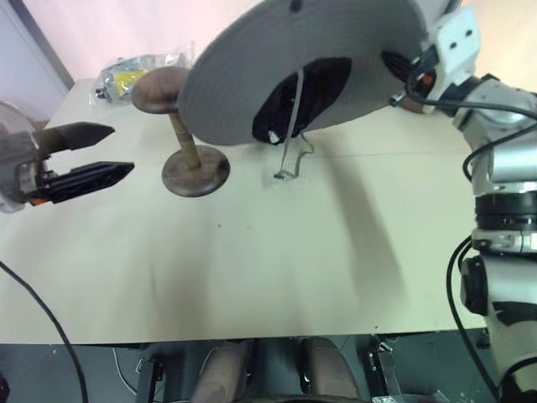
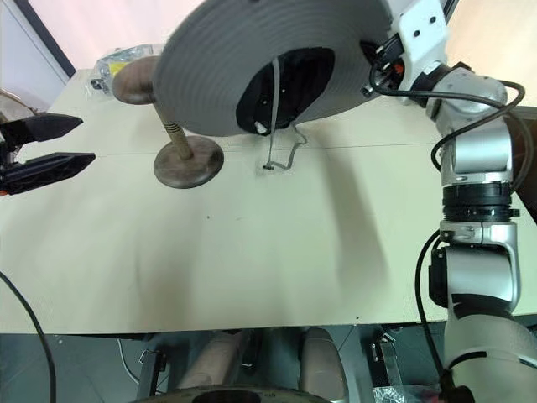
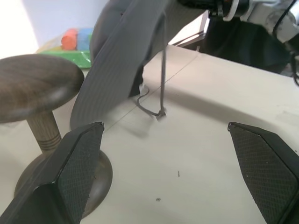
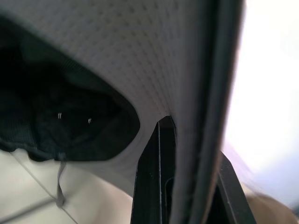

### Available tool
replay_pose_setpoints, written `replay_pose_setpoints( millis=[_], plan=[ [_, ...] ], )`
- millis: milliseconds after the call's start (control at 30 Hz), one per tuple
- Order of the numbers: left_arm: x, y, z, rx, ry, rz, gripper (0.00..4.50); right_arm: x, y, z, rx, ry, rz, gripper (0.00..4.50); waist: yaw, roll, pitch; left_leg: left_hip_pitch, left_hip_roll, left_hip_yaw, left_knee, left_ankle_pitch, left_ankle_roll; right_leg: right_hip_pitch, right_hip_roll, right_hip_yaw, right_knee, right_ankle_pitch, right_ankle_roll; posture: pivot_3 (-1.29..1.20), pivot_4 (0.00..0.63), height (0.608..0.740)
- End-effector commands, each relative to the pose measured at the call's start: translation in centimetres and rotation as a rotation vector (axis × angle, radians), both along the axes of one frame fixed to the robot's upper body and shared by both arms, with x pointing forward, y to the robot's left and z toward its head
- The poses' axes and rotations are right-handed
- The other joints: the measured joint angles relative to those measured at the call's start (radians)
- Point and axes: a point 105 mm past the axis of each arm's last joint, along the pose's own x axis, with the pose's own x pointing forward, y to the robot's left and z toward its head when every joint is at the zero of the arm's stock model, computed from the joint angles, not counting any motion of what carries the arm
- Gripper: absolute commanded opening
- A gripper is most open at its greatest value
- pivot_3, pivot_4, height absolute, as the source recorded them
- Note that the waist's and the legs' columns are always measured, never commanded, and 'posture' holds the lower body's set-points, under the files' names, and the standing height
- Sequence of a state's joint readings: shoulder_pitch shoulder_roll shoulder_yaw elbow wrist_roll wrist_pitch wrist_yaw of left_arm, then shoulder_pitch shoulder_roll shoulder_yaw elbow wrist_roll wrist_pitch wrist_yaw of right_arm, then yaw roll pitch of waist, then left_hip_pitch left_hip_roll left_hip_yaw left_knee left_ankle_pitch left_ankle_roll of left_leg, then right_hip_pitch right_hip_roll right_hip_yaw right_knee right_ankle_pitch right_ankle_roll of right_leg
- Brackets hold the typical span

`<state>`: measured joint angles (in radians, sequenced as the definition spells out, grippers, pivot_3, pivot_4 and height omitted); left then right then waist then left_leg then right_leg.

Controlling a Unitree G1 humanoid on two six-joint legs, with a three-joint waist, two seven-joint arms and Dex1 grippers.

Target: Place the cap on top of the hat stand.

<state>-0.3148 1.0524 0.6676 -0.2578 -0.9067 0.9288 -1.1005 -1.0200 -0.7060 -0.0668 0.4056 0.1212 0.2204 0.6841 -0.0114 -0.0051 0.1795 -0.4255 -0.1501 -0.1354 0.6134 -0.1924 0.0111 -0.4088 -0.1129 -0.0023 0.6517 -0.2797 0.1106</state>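
- 2 black fingers of the right gripper (image 4: 187, 182) pinch the brim of the cap (image 1: 252, 75), held aloft, tilted, cord dangling to the table (image 1: 252, 277).
- Carry step: next, centre the crown over the hat stand (image 1: 180, 126), just beside, and lower.
- Left gripper (image 1: 105, 155) hovers nearby, fingers apart, empty.

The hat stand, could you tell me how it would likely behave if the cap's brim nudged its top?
The hat stand would probably tip rather than slide: its broad top sits on a slim post. Its round flat base may steady it against a light touch. The cap looks like soft fabric, so its brim would likely flex first.
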Motion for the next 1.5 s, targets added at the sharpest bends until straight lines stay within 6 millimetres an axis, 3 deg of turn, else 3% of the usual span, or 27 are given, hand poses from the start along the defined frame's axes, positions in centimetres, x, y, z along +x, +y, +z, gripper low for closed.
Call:
replay_pose_setpoints(
  millis=[33,200,400,600,767,1067,1333,1500],
  plan=[
    [-0.7,-0.2,0.9,-0.003,-0.057,0.003,4.50,-0.5,-1.7,3.2,0.038,-0.050,-0.029,0.03,-0.004,0.000,0.000,0.000,0.000,0.000,0.000,0.000,0.000,0.001,0.000,0.000,0.001,0.000,0.000,0.00,0.150,0.735],
    [-0.2,-0.2,1.0,-0.012,-0.058,-0.002,4.50,-0.3,-4.2,6.1,0.148,-0.015,-0.085,0.03,-0.010,0.003,0.002,0.000,0.000,0.001,-0.002,0.001,-0.001,-0.001,0.000,0.001,0.003,0.000,0.000,0.00,0.150,0.735],
    [0.3,-0.3,1.0,-0.026,-0.065,-0.010,4.50,0.8,-3.0,8.8,0.268,-0.029,-0.085,0.03,-0.023,0.004,0.002,0.000,0.001,0.001,-0.005,0.002,-0.003,-0.002,0.001,0.002,0.003,0.000,0.000,0.00,0.150,0.735],
    [0.6,0.4,1.4,-0.060,-0.083,0.024,4.50,2.2,3.5,11.5,0.292,-0.094,0.012,0.03,-0.046,0.004,0.002,0.000,0.001,0.002,-0.006,0.004,-0.007,-0.004,0.001,0.003,0.005,0.000,0.000,0.00,0.150,0.735],
    [-0.1,0.6,1.6,-0.066,-0.095,0.049,4.50,2.8,4.8,13.6,0.354,-0.169,-0.075,0.03,-0.045,0.004,0.002,-0.002,0.001,0.002,-0.009,0.007,-0.011,-0.008,0.001,0.004,0.007,0.000,0.000,0.00,0.150,0.735],
    [-2.1,2.6,2.2,-0.096,-0.128,0.166,4.50,1.9,8.0,16.7,0.355,-0.304,-0.092,0.03,-0.054,0.003,0.002,-0.001,0.001,0.005,-0.014,0.007,-0.011,-0.016,0.002,0.010,0.013,0.000,-0.001,0.00,0.150,0.735],
    [-3.9,5.5,2.6,-0.191,-0.144,0.295,4.50,0.0,15.0,18.7,0.409,-0.340,0.085,0.03,-0.073,0.003,0.002,-0.001,0.007,0.007,-0.019,0.010,-0.016,-0.021,0.010,0.017,0.015,-0.001,-0.005,0.00,0.150,0.735],
    [-5.8,7.9,2.1,-0.216,-0.131,0.412,4.50,-1.1,18.2,19.2,0.456,-0.334,0.172,0.03,-0.082,0.003,0.002,-0.001,0.009,0.007,-0.021,0.011,-0.017,-0.022,0.012,0.018,0.015,-0.001,-0.006,0.00,0.150,0.735]
  ],
)
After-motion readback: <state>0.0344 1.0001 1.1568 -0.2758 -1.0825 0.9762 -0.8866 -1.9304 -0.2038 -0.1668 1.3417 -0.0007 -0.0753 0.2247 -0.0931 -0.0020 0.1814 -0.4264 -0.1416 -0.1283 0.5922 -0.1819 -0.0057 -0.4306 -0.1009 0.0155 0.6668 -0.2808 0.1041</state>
